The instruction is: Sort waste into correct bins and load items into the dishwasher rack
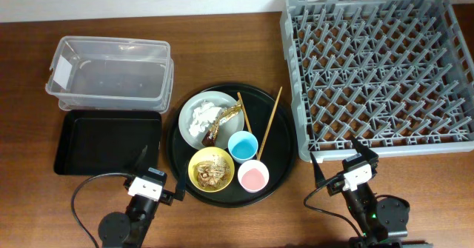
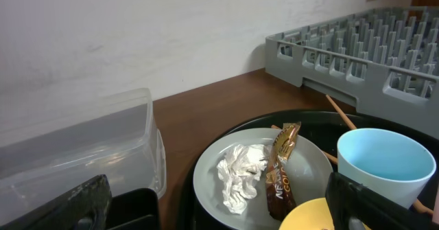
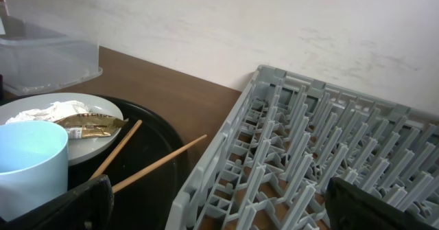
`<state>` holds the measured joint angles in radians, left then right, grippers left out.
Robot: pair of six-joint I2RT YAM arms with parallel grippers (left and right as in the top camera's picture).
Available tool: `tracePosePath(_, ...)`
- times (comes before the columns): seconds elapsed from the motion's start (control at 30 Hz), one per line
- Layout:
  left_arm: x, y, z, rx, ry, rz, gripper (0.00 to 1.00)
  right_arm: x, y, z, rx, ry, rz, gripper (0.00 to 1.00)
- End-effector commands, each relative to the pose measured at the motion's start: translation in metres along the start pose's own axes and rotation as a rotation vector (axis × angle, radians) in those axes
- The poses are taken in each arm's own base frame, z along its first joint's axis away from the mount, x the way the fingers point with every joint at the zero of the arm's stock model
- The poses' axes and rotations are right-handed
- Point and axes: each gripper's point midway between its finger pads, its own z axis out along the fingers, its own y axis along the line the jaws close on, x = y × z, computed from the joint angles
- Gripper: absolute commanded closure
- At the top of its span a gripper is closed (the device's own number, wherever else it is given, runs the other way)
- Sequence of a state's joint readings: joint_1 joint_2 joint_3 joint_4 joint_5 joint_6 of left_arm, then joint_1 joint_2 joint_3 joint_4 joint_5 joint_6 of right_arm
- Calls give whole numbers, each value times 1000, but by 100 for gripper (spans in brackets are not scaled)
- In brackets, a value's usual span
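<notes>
Crumpled tissue (image 1: 201,118) on grey-green plate (image 1: 208,98), round black tray (image 1: 278,141), table (image 1: 222,48) front-centre: featherlight, soft; we'd pinch top fold. Beside it gold wrapper (image 1: 223,121): slippery, crinkly. Spread wide, empty: left gripper (image 2: 219,207), right gripper (image 3: 221,207).

Unreadable lettering on the wrapper (image 2: 281,171)

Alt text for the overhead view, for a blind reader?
A round black tray mid-table holds a grey-green plate with tissue and a wrapper, a yellow bowl of scraps, a blue cup, a pink cup and two chopsticks. An empty dishwasher rack sits right; a clear tub and black rectangular tray left.
</notes>
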<state>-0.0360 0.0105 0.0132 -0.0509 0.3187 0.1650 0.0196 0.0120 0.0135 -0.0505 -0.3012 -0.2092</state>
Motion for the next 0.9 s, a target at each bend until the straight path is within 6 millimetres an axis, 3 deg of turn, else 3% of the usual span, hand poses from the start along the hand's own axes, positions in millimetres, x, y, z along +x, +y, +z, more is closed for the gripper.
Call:
tracePosePath(0.0,2,-1,0,6,2,8,1,3,-1,0,4,2,8,1)
tracePosePath(0.4,2,-1,0,6,2,8,1,3,-1,0,4,3,8,1)
tracePosePath(0.47,-3,7,0,-41,-14,16,1,3,-1,0,4,3,8,1)
tracePosePath(0.53,4,7,0,-41,13,7,1,-1,-2,0,7,-11,4,1)
tracePosePath(0.57,2,5,0,-29,7,8,1,0,2,0,-12,-10,6,1)
tracePosePath(0.6,-1,-13,-1,77,-12,8,1,-3,18,-1,-105,-29,6,1)
tracePosePath(0.67,-5,-30,-3,177,-34,10,1,-5,26,-2,-153,-37,6,1)
tracePosePath(0.7,-7,-42,-6,250,-47,11,1,-11,35,-4,-208,-65,19,1)
tracePosePath(0.77,-25,-46,-8,284,-107,-64,1,-34,34,-7,-230,-114,284,1)
tracePosePath(0.87,-81,-34,-18,249,-199,-203,1,-97,28,-28,-240,-152,363,1)
